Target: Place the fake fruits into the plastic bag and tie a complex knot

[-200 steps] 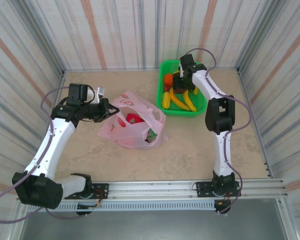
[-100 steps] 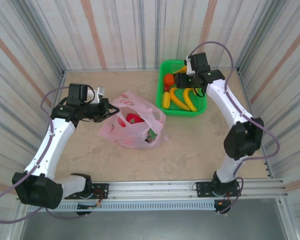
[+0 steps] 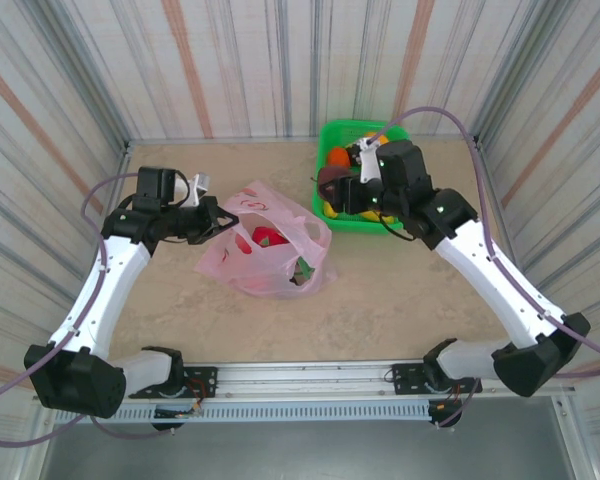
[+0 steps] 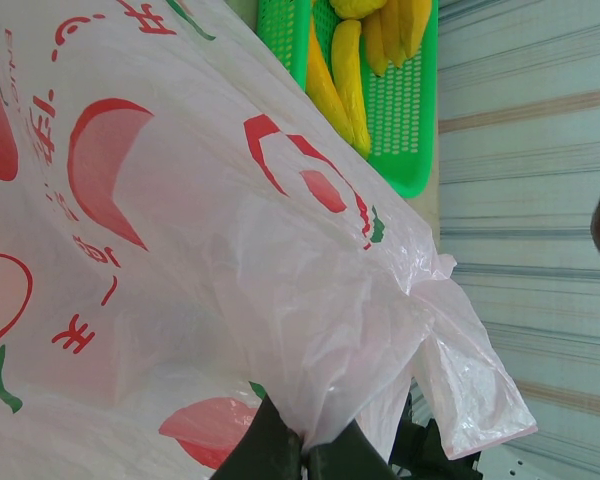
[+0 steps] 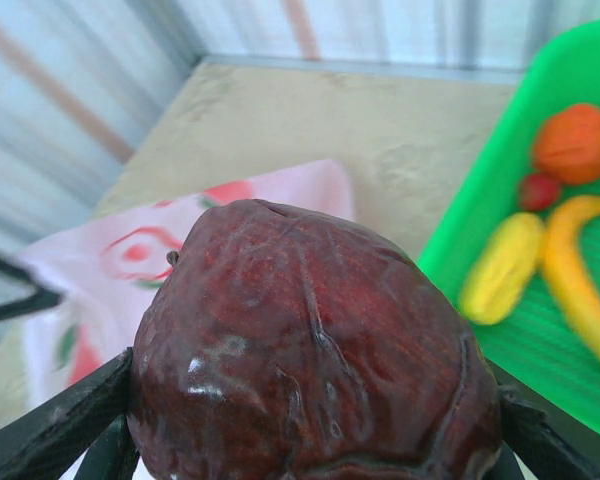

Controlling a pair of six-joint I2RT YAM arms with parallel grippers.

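On the left, the left gripper (image 3: 214, 222) is clamped shut on a fold of the plastic bag (image 3: 270, 250), pinching the thin pink film at the bag's left edge. In the left wrist view, the dark fingertips of the left gripper (image 4: 305, 455) meet tightly around a gathered pleat of the plastic bag (image 4: 180, 250), and a loose pink handle (image 4: 470, 375) hangs just beside them. The bag lies slumped on the table (image 3: 380, 290) near the middle. A red fruit (image 3: 270, 237) shows through the bag's film and a green piece (image 3: 302, 268) sits near its near-right corner. To the right of the bag, the right gripper (image 3: 338, 190) holds a dark maroon fruit (image 3: 329, 181) in the air over the left rim of the green basket (image 3: 400, 218), apart from the bag. In the right wrist view, the jaws stand wide around the dark maroon fruit (image 5: 310, 350), one black finger pressing on each side. Beyond it lies the green basket (image 5: 475, 225) with an orange fruit (image 5: 577, 143), a small red fruit (image 5: 540, 190) and yellow bananas (image 5: 580, 300). The basket stands against the back wall, right of centre.
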